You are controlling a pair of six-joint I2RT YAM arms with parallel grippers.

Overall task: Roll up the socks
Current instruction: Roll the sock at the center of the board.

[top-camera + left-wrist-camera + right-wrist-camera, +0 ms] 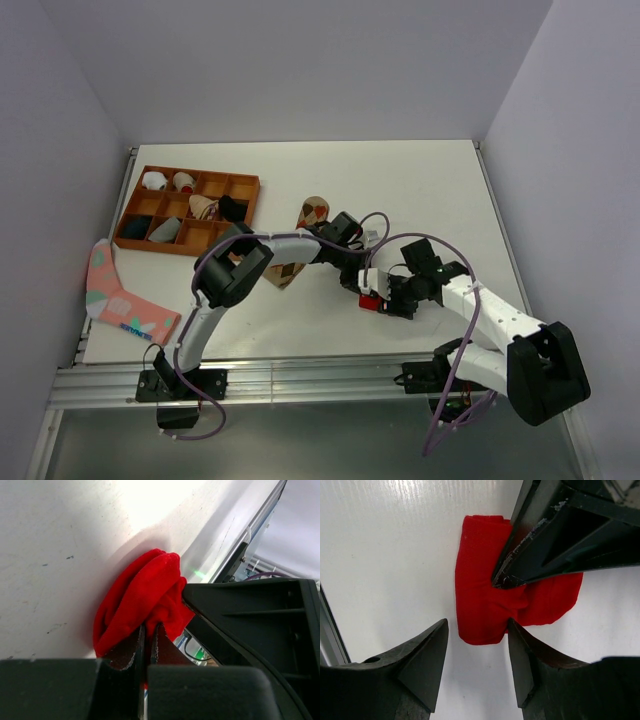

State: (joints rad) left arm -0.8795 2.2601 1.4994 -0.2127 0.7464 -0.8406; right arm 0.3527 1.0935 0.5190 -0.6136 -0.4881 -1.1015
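A bright red sock (482, 600) lies folded into a short bundle on the white table (440, 200), just right of the middle (369, 302). My left gripper (149, 626) is shut on a pinch of its fabric (140, 595); in the right wrist view its black fingertips (502, 580) press in from the upper right. My right gripper (477, 625) stands open at the bundle's near end, one finger (427, 650) on each side, the right one touching the cloth. The tan argyle sock (312, 212) lies flat behind, mostly hidden under my left arm.
A wooden tray (152, 171) with several compartments holding rolled socks stands at the back left. A pink sock (115, 295) with teal and white markings lies by the left edge. Grey walls close in the table on three sides; a metal rail (300, 380) runs along the front.
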